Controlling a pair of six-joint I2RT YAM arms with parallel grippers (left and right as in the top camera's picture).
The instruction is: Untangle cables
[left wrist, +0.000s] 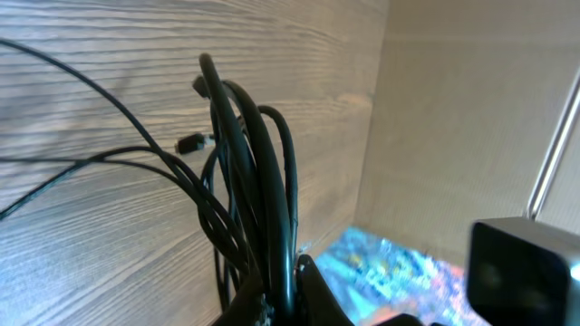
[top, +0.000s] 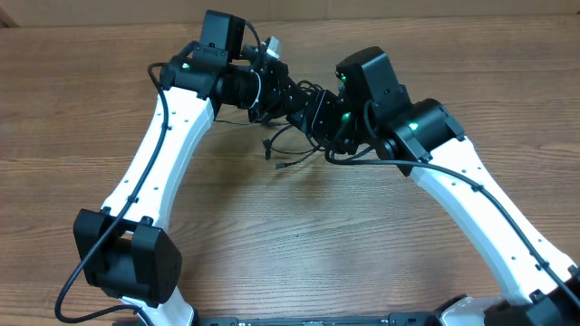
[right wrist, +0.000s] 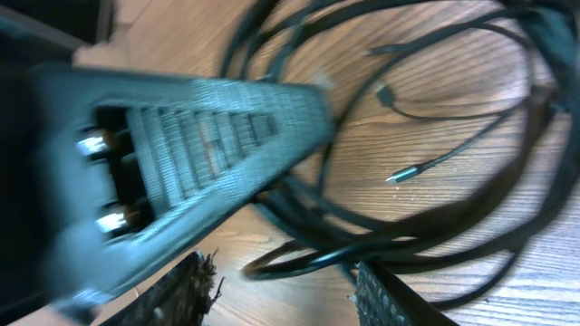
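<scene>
Several thin black cables (top: 292,143) hang tangled above the wooden table (top: 272,244). A bundle is pinched by the left gripper (left wrist: 283,303); the right gripper (right wrist: 285,292) is half open just beside it. One loose strand should be drawn away slowly.

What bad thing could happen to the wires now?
The left gripper pinches several strands of the cables at once, so pulling may tighten the tangle. The right gripper is open very near the left one; they could bump. A loose plug might snag in a loop.
</scene>
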